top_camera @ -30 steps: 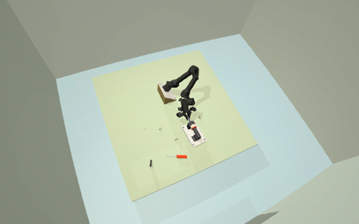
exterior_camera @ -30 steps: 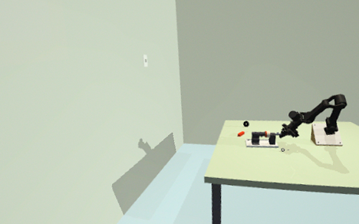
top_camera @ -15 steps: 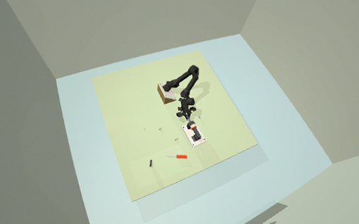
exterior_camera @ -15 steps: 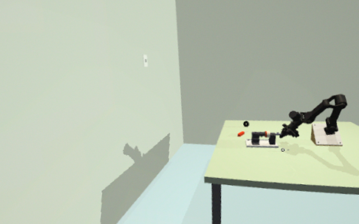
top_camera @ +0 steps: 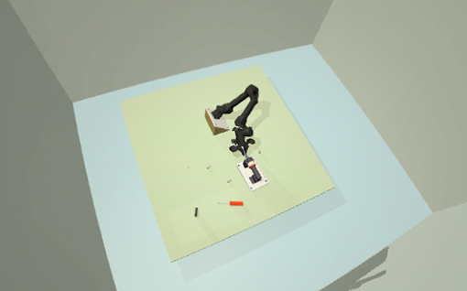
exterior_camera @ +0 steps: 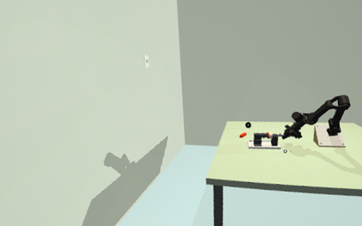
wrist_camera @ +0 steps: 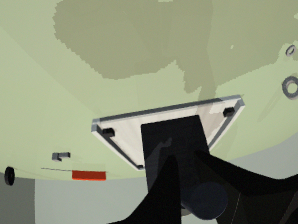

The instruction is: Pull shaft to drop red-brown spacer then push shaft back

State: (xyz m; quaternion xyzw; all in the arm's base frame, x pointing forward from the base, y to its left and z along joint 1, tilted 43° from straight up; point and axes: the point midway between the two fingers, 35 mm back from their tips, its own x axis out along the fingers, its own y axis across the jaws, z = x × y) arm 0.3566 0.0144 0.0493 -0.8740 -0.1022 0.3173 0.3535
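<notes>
The white base plate (top_camera: 242, 171) (exterior_camera: 271, 145) (wrist_camera: 125, 132) carries the dark housing block (top_camera: 257, 175) (exterior_camera: 257, 138) and a dark front support (exterior_camera: 274, 140) (wrist_camera: 172, 142). Between them the red-brown spacer (top_camera: 252, 165) (exterior_camera: 268, 135) sits up on the shaft line against the housing side, with a cream spacer (top_camera: 249, 162) (exterior_camera: 271, 135) beside it. The grey shaft (top_camera: 246, 154) (exterior_camera: 281, 135) sticks out of the front support towards the arm. My gripper (top_camera: 243, 150) (exterior_camera: 285, 136) is shut on the shaft's outer end. In the wrist view the fingers are dark and the spacers are hidden.
A red screwdriver (top_camera: 236, 204) (exterior_camera: 242, 135) (wrist_camera: 89, 175) and a black round part (top_camera: 195, 212) (exterior_camera: 248, 123) (wrist_camera: 9, 176) lie beyond the plate. A grey ring (exterior_camera: 285, 151) (wrist_camera: 290, 87) lies beside the plate. Small grey parts (top_camera: 209, 167) (top_camera: 228, 181) lie on the other side.
</notes>
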